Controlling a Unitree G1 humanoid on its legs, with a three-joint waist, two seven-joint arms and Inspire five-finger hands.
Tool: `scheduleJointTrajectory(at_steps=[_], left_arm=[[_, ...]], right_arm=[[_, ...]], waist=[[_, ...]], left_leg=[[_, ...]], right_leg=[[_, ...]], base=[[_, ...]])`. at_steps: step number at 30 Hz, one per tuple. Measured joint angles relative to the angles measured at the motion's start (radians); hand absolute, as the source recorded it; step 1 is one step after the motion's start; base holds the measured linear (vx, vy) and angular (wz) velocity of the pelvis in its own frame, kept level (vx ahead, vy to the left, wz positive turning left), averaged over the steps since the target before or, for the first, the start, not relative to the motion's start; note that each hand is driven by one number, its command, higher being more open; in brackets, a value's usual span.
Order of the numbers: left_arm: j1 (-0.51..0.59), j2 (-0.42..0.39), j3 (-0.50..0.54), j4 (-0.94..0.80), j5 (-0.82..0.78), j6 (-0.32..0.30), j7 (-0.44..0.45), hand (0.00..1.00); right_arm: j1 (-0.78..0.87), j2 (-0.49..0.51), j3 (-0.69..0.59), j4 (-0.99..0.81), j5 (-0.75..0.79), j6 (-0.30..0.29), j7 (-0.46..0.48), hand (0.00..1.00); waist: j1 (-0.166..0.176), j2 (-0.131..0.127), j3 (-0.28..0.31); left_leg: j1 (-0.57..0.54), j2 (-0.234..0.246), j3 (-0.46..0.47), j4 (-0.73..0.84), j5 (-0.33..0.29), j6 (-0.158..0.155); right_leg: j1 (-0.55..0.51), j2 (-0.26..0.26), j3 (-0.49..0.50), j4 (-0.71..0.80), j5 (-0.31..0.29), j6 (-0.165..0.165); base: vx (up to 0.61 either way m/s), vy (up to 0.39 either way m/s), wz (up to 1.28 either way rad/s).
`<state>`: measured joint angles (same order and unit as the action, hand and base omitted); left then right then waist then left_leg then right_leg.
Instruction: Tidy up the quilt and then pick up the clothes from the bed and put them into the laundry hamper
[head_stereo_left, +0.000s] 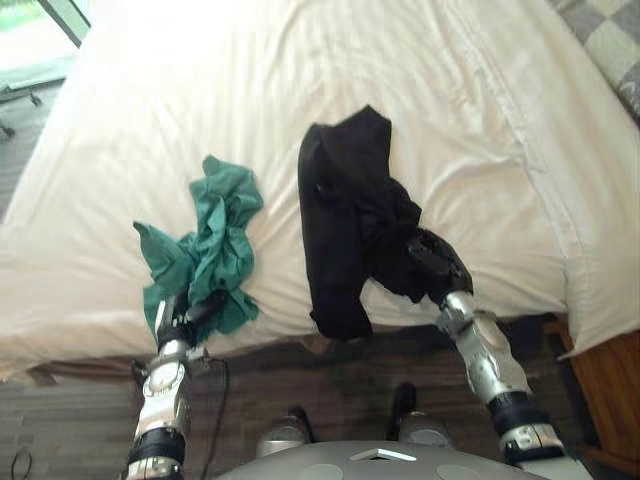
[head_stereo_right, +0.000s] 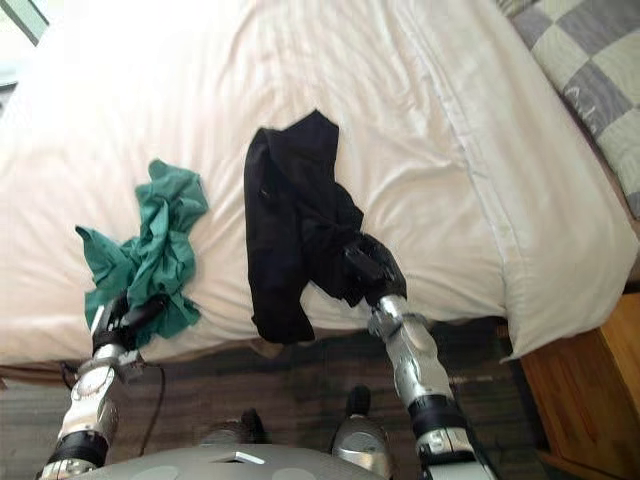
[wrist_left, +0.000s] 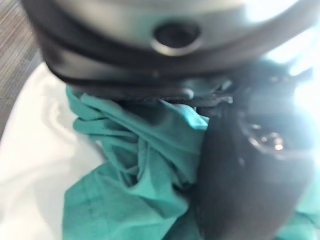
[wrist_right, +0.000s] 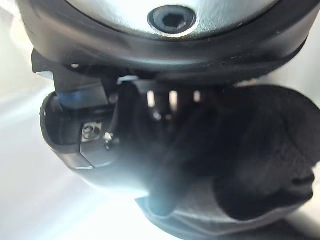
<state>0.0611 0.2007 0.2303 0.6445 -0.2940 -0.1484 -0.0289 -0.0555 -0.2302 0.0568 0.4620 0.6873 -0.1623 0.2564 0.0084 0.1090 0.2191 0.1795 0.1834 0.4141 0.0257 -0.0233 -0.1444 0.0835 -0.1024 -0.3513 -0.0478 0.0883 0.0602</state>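
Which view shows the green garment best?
The left eye view: the whole crumpled green garment lies on the white bed, the left hand gripping its near edge. The right eye view shows the same; the left wrist view, its bunched folds close up.

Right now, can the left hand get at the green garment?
Probably yes: the left hand sits on the near end of the green garment, fingers seemingly curled into it, nothing between. The right hand holds the black garment.

Garment left of second garment, both on quilt, near its front edge
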Motion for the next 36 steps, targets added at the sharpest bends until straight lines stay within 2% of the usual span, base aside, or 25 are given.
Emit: scheduleJointTrajectory(at_steps=[3,5,10,11,12,14,15,16,17,18,19,21,23,25,26,27,28,29,30,31,32,33,34,35,36], left_arm=[[0.040,0.015,-0.013,-0.001,-0.117,-0.003,-0.067,0.00],[0.062,0.018,-0.028,-0.004,-0.178,-0.003,-0.100,0.00],[0.079,0.024,-0.113,-0.011,-0.307,-0.009,-0.114,0.00],[0.079,0.028,-0.146,-0.025,-0.342,-0.015,-0.112,0.00],[0.079,0.033,-0.181,-0.035,-0.350,-0.027,-0.105,0.00],[0.072,0.033,-0.236,-0.067,-0.364,-0.043,-0.096,0.00],[0.056,0.032,-0.273,-0.094,-0.367,-0.047,-0.088,0.00],[0.048,0.032,-0.287,-0.110,-0.368,-0.046,-0.083,0.00],[0.029,0.034,-0.311,-0.144,-0.374,-0.046,-0.071,0.00],[0.024,0.031,-0.318,-0.158,-0.376,-0.045,-0.065,0.00],[0.028,0.022,-0.326,-0.191,-0.386,-0.043,-0.044,0.00],[0.069,-0.010,-0.337,-0.262,-0.412,-0.044,0.004,0.00],[0.176,-0.055,-0.358,-0.365,-0.405,-0.055,0.068,0.00],[0.213,-0.086,-0.378,-0.382,-0.402,-0.058,0.104,0.00],[0.236,-0.109,-0.380,-0.382,-0.402,-0.058,0.114,0.00],[0.260,-0.120,-0.378,-0.382,-0.402,-0.058,0.111,0.00],[0.272,-0.123,-0.377,-0.383,-0.401,-0.058,0.108,0.00],[0.304,-0.125,-0.374,-0.394,-0.400,-0.058,0.095,0.00],[0.335,-0.133,-0.371,-0.419,-0.400,-0.058,0.083,0.00],[0.342,-0.146,-0.370,-0.432,-0.401,-0.058,0.080,0.00],[0.371,-0.146,-0.359,-0.463,-0.401,-0.058,0.065,0.00],[0.392,-0.142,-0.345,-0.487,-0.402,-0.058,0.036,0.00],[0.388,-0.151,-0.339,-0.478,-0.402,-0.053,0.030,0.00],[0.396,-0.170,-0.339,-0.458,-0.403,-0.028,0.012,0.00],[0.432,-0.172,-0.361,-0.458,-0.402,-0.001,-0.032,0.00]], right_arm=[[0.072,0.073,0.004,0.064,0.172,0.000,0.095,0.00],[0.092,0.103,0.020,0.113,0.250,0.006,0.154,0.00],[0.135,0.121,0.076,0.163,0.289,0.058,0.287,0.00],[0.155,0.126,0.093,0.163,0.283,0.065,0.311,0.00],[0.180,0.128,0.107,0.161,0.260,0.065,0.326,0.00],[0.222,0.132,0.120,0.144,0.218,0.050,0.324,0.00],[0.247,0.131,0.120,0.113,0.186,0.037,0.304,0.00],[0.256,0.135,0.122,0.096,0.174,0.032,0.295,0.00],[0.275,0.148,0.127,0.047,0.127,0.014,0.259,0.00],[0.280,0.150,0.135,0.026,0.106,0.005,0.241,0.00],[0.272,0.148,0.145,-0.004,0.060,-0.002,0.203,0.00],[0.266,0.145,0.155,-0.042,0.002,-0.004,0.161,0.00],[0.281,0.127,0.161,-0.098,-0.055,-0.016,0.130,0.00],[0.302,0.102,0.163,-0.128,-0.088,-0.032,0.109,0.00],[0.318,0.089,0.158,-0.132,-0.096,-0.050,0.085,0.00],[0.339,0.088,0.144,-0.133,-0.113,-0.068,0.056,0.00],[0.353,0.090,0.133,-0.137,-0.125,-0.073,0.043,0.00],[0.386,0.089,0.117,-0.159,-0.134,-0.079,0.019,0.00],[0.408,0.086,0.105,-0.178,-0.134,-0.084,-0.001,0.00],[0.415,0.083,0.096,-0.191,-0.134,-0.084,-0.006,0.00],[0.438,0.091,0.085,-0.218,-0.134,-0.085,-0.008,0.00],[0.470,0.102,0.075,-0.265,-0.134,-0.089,-0.008,0.00],[0.468,0.108,0.068,-0.268,-0.134,-0.089,-0.009,0.00],[0.464,0.108,0.058,-0.271,-0.134,-0.088,-0.013,0.00],[0.472,0.106,0.051,-0.285,-0.134,-0.090,-0.017,0.00]], waist=[[-0.001,-0.036,-0.034],[0.002,-0.048,-0.044],[0.006,-0.057,-0.059],[0.004,-0.061,-0.062],[-0.011,-0.072,-0.071],[-0.026,-0.082,-0.084],[-0.037,-0.090,-0.085],[-0.044,-0.097,-0.087],[-0.048,-0.116,-0.085],[-0.049,-0.133,-0.086],[-0.041,-0.151,-0.087],[-0.038,-0.142,-0.083],[-0.035,-0.122,-0.089],[-0.032,-0.089,-0.088],[-0.032,-0.073,-0.088],[-0.028,-0.066,-0.085],[-0.026,-0.064,-0.084],[-0.015,-0.058,-0.084],[-0.007,-0.058,-0.077],[-0.009,-0.049,-0.069],[-0.014,-0.063,-0.070],[-0.003,-0.094,-0.070],[0.003,-0.094,-0.068],[0.004,-0.089,-0.058],[-0.001,-0.068,-0.063]], left_leg=[[0.026,-0.019,0.024,-0.003,-0.002,-0.002],[0.045,-0.028,0.035,-0.004,-0.005,0.000],[0.054,-0.053,0.033,-0.004,-0.015,0.016],[0.048,-0.059,0.004,-0.005,-0.018,0.021],[0.034,-0.073,-0.046,-0.006,-0.018,0.022],[0.003,-0.077,-0.139,-0.008,-0.020,0.036],[-0.024,-0.072,-0.203,-0.005,-0.020,0.045],[-0.043,-0.071,-0.235,-0.004,-0.020,0.050],[-0.079,-0.073,-0.294,0.001,-0.026,0.060],[-0.093,-0.087,-0.317,0.002,-0.029,0.063],[-0.111,-0.103,-0.349,0.006,-0.031,0.063],[-0.141,-0.102,-0.388,0.027,-0.031,0.063],[-0.193,-0.104,-0.440,0.046,-0.024,0.051],[-0.227,-0.108,-0.470,0.042,-0.010,0.050],[-0.246,-0.121,-0.466,0.029,0.026,0.066],[-0.244,-0.139,-0.419,0.002,0.071,0.101],[-0.239,-0.143,-0.379,-0.008,0.088,0.125],[-0.235,-0.150,-0.287,-0.013,0.111,0.159],[-0.236,-0.159,-0.211,-0.008,0.145,0.209],[-0.239,-0.158,-0.185,-0.006,0.159,0.230],[-0.242,-0.169,-0.174,-0.048,0.186,0.246],[-0.258,-0.174,-0.074,-0.004,0.087,0.238],[-0.282,-0.153,-0.023,0.054,0.059,0.200],[-0.316,-0.099,0.092,0.178,0.003,0.227],[-0.316,-0.071,0.148,0.231,0.005,0.216]], right_leg=[[0.026,-0.015,0.000,-0.012,0.011,0.016],[0.045,-0.021,0.002,-0.017,0.025,0.024],[0.060,-0.049,-0.004,-0.030,0.062,0.033],[0.068,-0.058,-0.025,-0.030,0.064,0.036],[0.079,-0.066,-0.044,-0.029,0.065,0.037],[0.082,-0.070,-0.031,-0.006,0.059,0.031],[0.061,-0.070,-0.011,0.048,0.016,-0.006],[0.045,-0.070,0.008,0.077,-0.019,-0.028],[0.026,-0.059,0.085,0.100,-0.106,-0.035],[0.031,-0.061,0.080,0.099,-0.122,-0.032],[0.040,-0.072,0.067,0.093,-0.144,-0.006],[0.042,-0.070,0.041,0.103,-0.153,0.007],[0.039,-0.071,-0.010,0.123,-0.174,0.029],[0.040,-0.069,-0.080,0.136,-0.183,0.041],[0.054,-0.076,-0.151,0.141,-0.191,0.046],[0.083,-0.082,-0.217,0.146,-0.192,0.046],[0.097,-0.088,-0.248,0.155,-0.192,0.046],[0.116,-0.093,-0.300,0.196,-0.204,0.026],[0.103,-0.111,-0.345,0.299,-0.233,-0.007],[0.081,-0.127,-0.358,0.368,-0.248,-0.022],[0.073,-0.110,-0.322,0.289,-0.286,-0.039],[0.096,-0.125,-0.361,0.246,-0.336,-0.024],[0.098,-0.135,-0.381,0.247,-0.350,0.008],[0.096,-0.143,-0.413,0.280,-0.351,0.006],[0.114,-0.139,-0.442,0.304,-0.353,0.002]], base=[[0.07,0.072,0.01],[0.01,0.076,0.00],[-0.06,0.056,0.04],[-0.07,0.038,0.59],[-0.05,0.039,0.77],[-0.01,0.068,1.22],[0.02,0.081,1.45],[0.03,0.032,1.56],[0.02,-0.043,1.23],[0.01,-0.116,1.24],[-0.01,-0.108,0.92],[-0.01,-0.079,0.73],[-0.02,-0.089,0.82],[-0.01,-0.076,1.23],[-0.01,-0.068,1.85],[-0.02,-0.062,1.81],[-0.03,-0.019,1.79],[-0.04,0.009,1.68],[-0.05,0.034,1.60],[-0.10,0.025,1.66],[-0.08,-0.023,1.58],[-0.03,-0.042,1.45],[0.00,-0.060,1.00],[0.03,-0.001,0.79],[0.02,0.020,0.79]])
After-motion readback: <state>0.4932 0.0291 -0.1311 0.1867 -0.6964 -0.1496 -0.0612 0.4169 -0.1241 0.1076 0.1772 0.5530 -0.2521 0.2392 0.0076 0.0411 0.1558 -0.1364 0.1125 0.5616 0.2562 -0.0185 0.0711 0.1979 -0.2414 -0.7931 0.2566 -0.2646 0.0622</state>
